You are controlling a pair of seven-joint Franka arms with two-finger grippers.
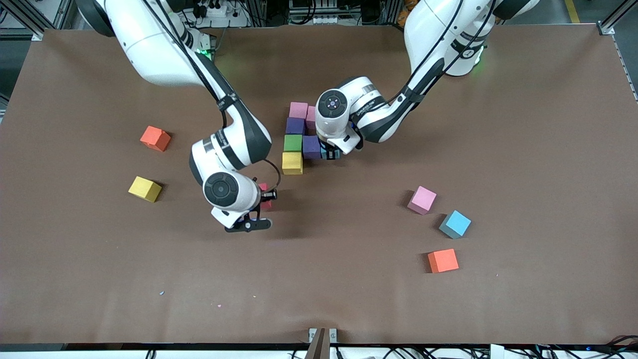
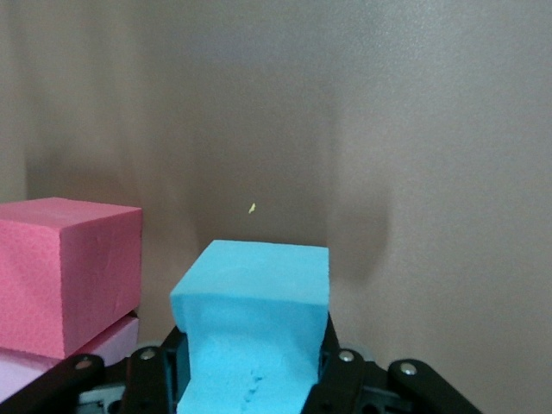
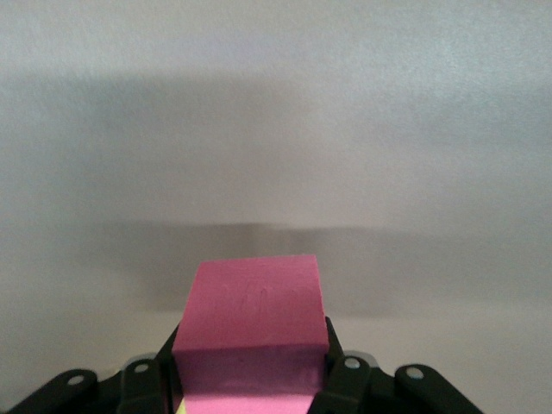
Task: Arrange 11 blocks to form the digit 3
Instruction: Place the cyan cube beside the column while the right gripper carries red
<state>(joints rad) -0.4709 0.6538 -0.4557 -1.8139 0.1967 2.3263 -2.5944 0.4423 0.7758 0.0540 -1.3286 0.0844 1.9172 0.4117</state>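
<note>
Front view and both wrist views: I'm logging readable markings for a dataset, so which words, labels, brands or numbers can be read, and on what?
No text can be read in full.
Left arm: dark lettering on the white wrist link, too small to read.
Left arm, upper link: a round mark, illegible.
The blocks, such as the light blue block and the crimson red block, are unmarked.

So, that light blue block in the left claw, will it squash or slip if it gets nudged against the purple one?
The light blue block probably gives a little: its face looks dimpled between the left claw pads. Its matte, grainy surface suggests it won't slip. Flat-sided, it should slide, not roll.
</note>
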